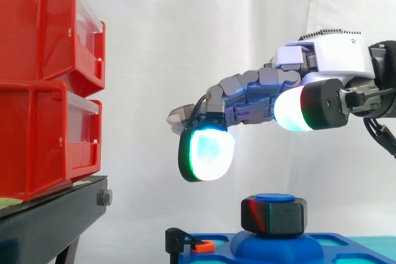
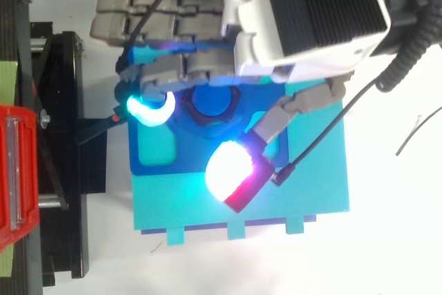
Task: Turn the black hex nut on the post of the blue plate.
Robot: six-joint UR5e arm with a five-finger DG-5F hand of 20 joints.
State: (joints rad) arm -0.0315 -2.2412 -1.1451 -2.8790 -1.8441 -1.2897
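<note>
A: Hand [image 1: 322, 57] status?

B: Open, nothing held. Fingers are spread and only lightly bent. It's held above the black hex nut [image 1: 273, 216]. A clear gap is seen in side view, no contact.

A: Risks from here?

B: Est. only. The nut could be missed if descent is made off-centre. In top view the fingertip pad [image 2: 148, 108] is seen view-left of the nut and the thumb pad [image 2: 231, 170] below it, so the straddle looks uneven. If pads are closed on corners rather than flats, slip is likely and the nut isn't turned. If too much downforce is applied, the blue plate [image 1: 278, 246] could be shoved across the teal base [image 2: 304, 191].

A: Pose?

B: Arm is seen entering from view-right, hand roughly level, palm down. Fingers are stretched twd the red bins [image 1: 43, 78], tips drooped. Thumb pad is tucked under the palm, higher than the fingertip pad.

A: Nut loc?

B: Seated on the blue post [image 1: 274, 197] mid-plate, with the post top seen just above it. A small orange part [image 1: 203, 246] and a black clip [image 1: 176, 238] are noted at the plate's edge, near the black stand [image 1: 55, 214] carrying the bins.
</note>
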